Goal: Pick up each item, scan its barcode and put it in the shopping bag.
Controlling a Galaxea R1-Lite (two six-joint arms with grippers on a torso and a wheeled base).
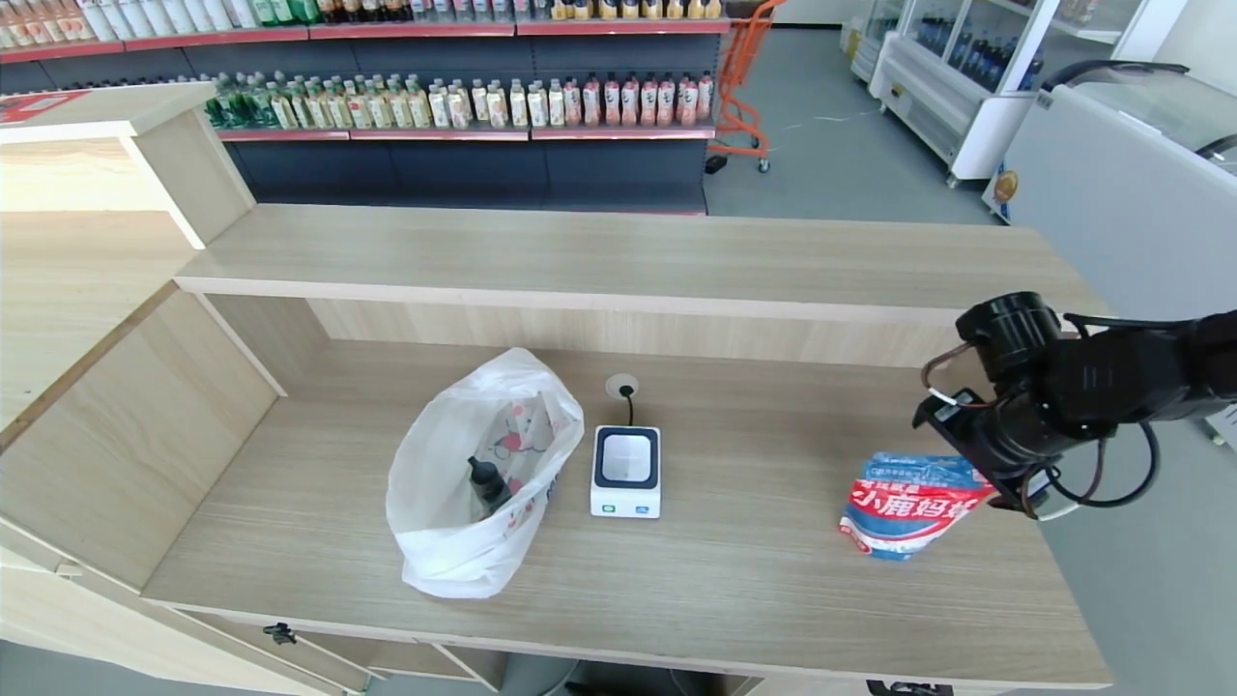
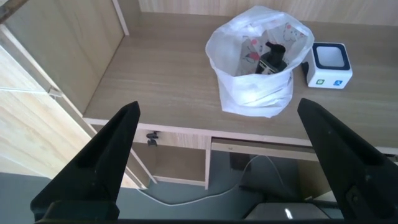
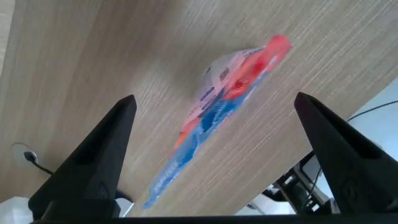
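At the right end of the table point(image 1: 754, 580): a red and blue pouch point(image 1: 904, 507) lies on the wood, well apart from the other things; the right arm hides its far right corner.
Right pincer point(image 3: 214, 102): spread wide above the pouch and holding nothing (the pouch shows between its two dark fingers point(image 3: 93, 162), beyond the tips).
Scanner point(image 1: 626, 471): a white box with a dark window at the table's centre; its cable point(image 1: 629, 406) runs to a hole point(image 1: 621, 386) on the far side.
Shopping bag point(image 1: 454, 541): white plastic, mouth open, standing just left of the scanner.
Inside the bag: a dark bottle point(image 1: 488, 483) next to something printed with pink marks.
Left pincer point(image 2: 219, 106): spread wide and empty, held out past the table's near edge on the left.
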